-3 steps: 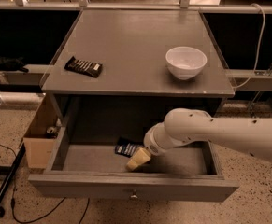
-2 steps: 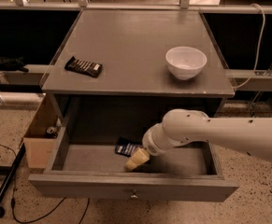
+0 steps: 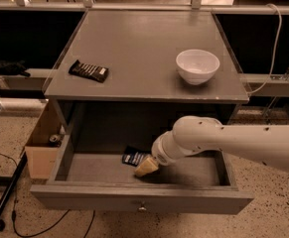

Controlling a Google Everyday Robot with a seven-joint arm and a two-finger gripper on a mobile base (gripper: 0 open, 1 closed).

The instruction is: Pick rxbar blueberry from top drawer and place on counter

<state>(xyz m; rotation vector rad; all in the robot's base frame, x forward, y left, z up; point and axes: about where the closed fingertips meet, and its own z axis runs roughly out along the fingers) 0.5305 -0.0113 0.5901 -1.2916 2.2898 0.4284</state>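
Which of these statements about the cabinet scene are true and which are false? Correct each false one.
1. The top drawer stands open. True.
2. A white bowl and a black-brown bar sit on the counter. True.
3. The pincer hovers above the bowl. False: it is down inside the drawer, right beside the rxbar blueberry.
4. The rxbar blueberry lies on the counter. False: it lies on the drawer floor.

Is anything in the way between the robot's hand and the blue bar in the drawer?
Nothing visible. The gripper sits inside the open grey top drawer, right beside the small navy-blue wrapped bar.
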